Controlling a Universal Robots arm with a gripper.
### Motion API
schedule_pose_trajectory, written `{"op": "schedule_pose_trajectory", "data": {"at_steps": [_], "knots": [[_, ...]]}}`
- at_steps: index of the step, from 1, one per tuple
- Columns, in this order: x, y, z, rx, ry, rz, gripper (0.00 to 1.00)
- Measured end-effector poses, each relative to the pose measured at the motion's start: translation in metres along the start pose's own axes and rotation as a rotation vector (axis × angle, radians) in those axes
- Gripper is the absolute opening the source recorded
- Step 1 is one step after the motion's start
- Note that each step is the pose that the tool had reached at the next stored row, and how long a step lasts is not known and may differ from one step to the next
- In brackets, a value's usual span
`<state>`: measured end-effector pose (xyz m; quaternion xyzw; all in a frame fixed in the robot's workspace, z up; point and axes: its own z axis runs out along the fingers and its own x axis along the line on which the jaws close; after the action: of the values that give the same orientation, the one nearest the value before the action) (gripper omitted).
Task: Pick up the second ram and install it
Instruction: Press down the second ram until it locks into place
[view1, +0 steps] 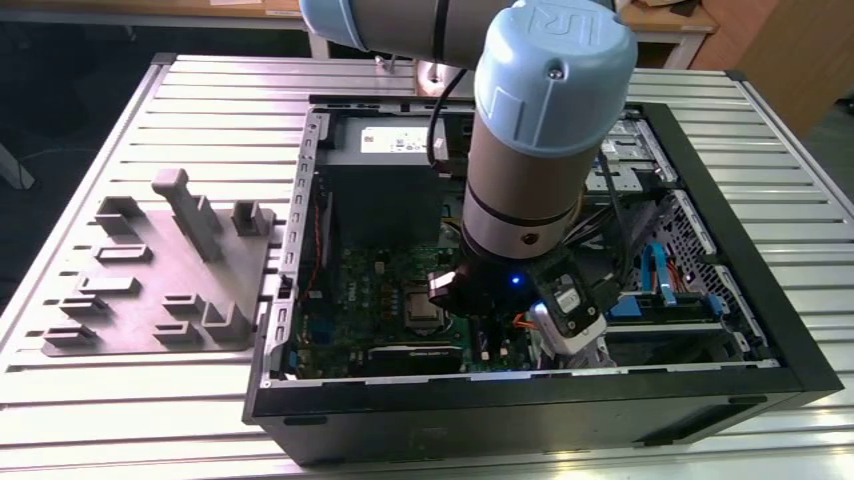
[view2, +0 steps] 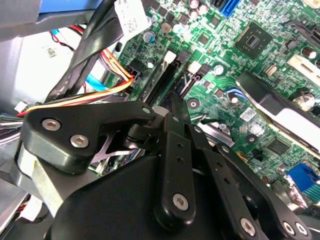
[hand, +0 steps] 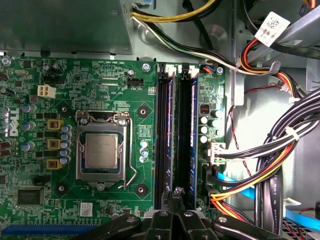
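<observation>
Right at the tip of the arm, the gripper (hand: 175, 192) has its two fingers (view2: 176, 107) pressed close together; I cannot see anything pinched between them; the tip hangs low, just over the near end of the four long black sockets (hand: 163, 125) on the green board (hand: 100, 75); a thin dark stick seems to stand in each of two sockets; I think the second ram (hand: 191, 150) is the one with the blue edge, already down in its socket, but I cannot tell for sure which is which; so the step looks like the last part of the job, the pushing in; the next move would need to be straight and gentle, with no sideways slip.

Just beside the sockets on one side is the shiny chip holder (hand: 102, 150); on the other side a fat bunch of wires (hand: 280, 150) sits close, so room there is tight; farther out stand the walls of the black case (view1: 534, 415); well apart, on the exterior view's left, the grey plate (view1: 160, 280) lies on the table (view1: 240, 90)
</observation>
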<state>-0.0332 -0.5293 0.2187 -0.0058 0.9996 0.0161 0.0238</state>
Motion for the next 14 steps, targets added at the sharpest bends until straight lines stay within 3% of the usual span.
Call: {"op": "schedule_pose_trajectory", "data": {"at_steps": [10, 14], "knots": [[0.0001, -0.0001, 0.0018, 0.0, 0.0, 0.0, 0.1], [-0.0002, 0.0002, -0.004, -0.0009, -0.0003, 0.0, 0.1]]}}
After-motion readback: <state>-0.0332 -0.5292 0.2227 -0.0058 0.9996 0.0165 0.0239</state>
